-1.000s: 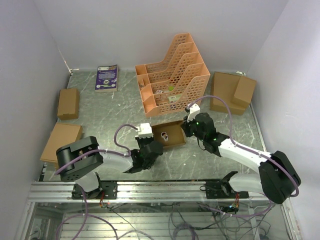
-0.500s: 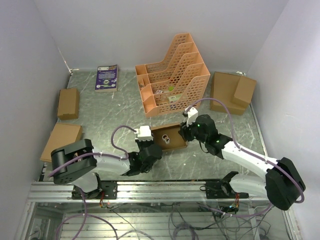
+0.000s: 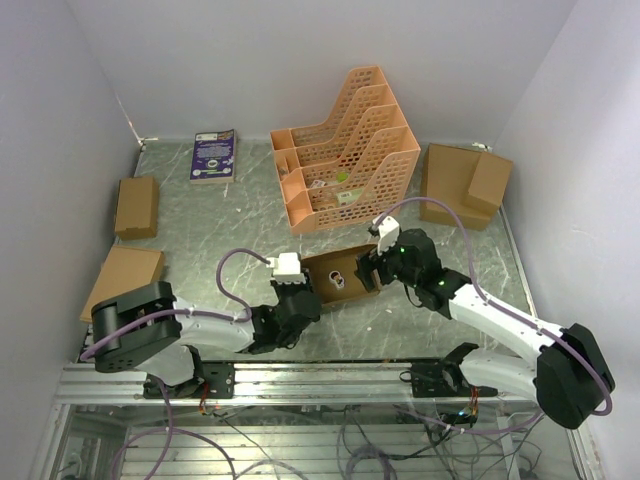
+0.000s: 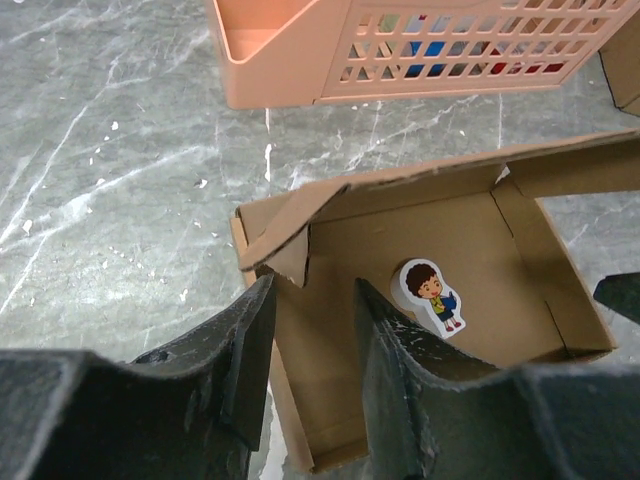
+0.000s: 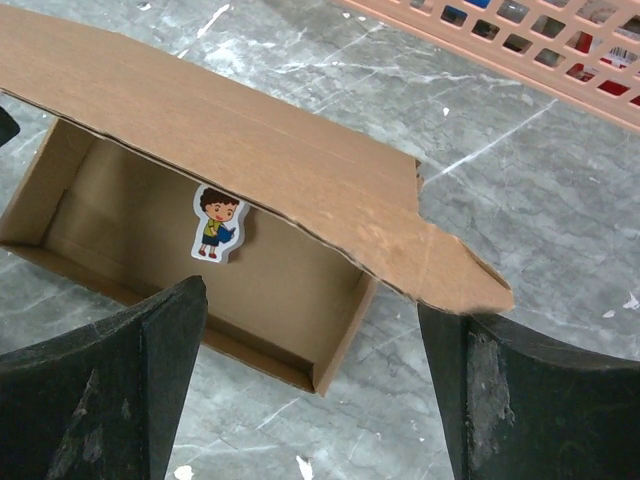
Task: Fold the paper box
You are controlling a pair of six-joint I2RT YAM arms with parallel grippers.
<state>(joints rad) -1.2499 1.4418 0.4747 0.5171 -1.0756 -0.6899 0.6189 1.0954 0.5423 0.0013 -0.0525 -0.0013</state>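
Note:
The paper box (image 3: 352, 285) lies open-topped between my two grippers, with a boy sticker (image 4: 432, 295) on its floor. Its long lid flap (image 5: 250, 140) leans over the cavity. My left gripper (image 4: 312, 300) is open at the box's left end. One finger is outside the end wall, the other over the floor, and neither presses the card. My right gripper (image 5: 312, 335) is wide open above the box's right corner, holding nothing. From above, the left gripper (image 3: 300, 300) and right gripper (image 3: 374, 266) flank the box.
An orange lattice file rack (image 3: 345, 150) stands just behind the box. A book (image 3: 214, 155) lies at the back left. Closed cardboard boxes sit at the left (image 3: 136, 206), near left (image 3: 125, 280) and back right (image 3: 465, 185).
Both grippers have gone from shut to open and let go of the box's ends. The box has slid slightly toward the near edge.

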